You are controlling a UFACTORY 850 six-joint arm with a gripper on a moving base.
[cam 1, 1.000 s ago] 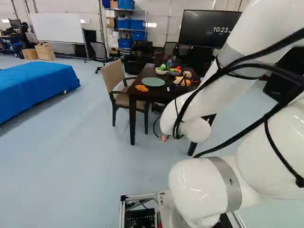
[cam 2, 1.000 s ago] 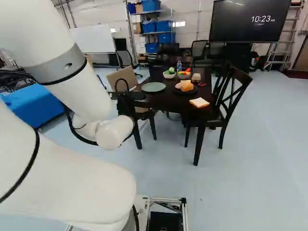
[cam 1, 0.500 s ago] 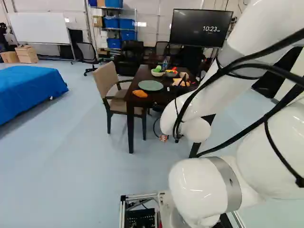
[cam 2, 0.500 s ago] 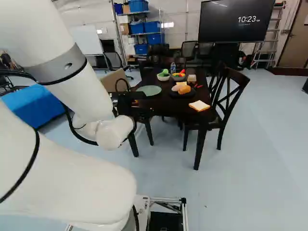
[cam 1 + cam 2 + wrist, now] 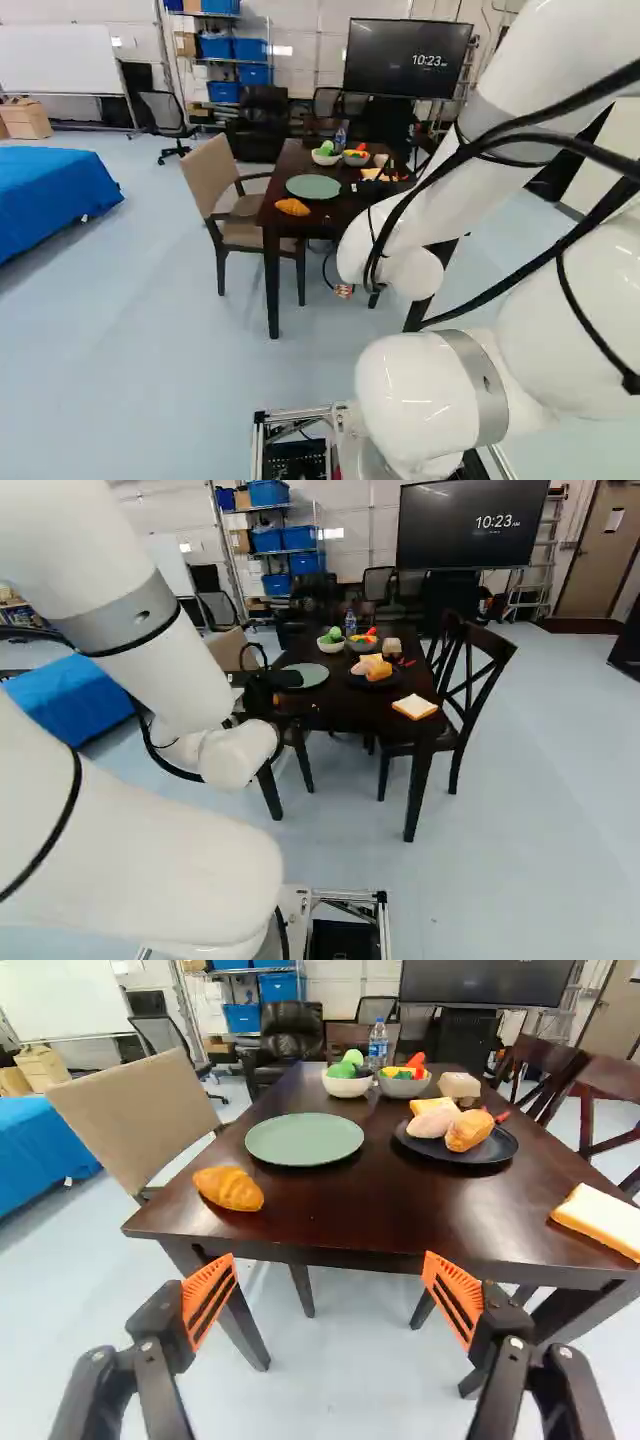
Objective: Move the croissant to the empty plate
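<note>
Apparently spread wide for a coming grasp, the jaws stand open short of the desk, nothing between their orange pads. Ahead of them, off toward the beige chair, the croissant lies near the desk's corner, likely set there for easy reach. Just beyond it sits the bare green plate, presumably left free to receive it, while the black plate holds other food.

And here's a glossy white arm, rounded joints, grey band, black cables, black hand with slatted orange pads, silvery screws!
</note>
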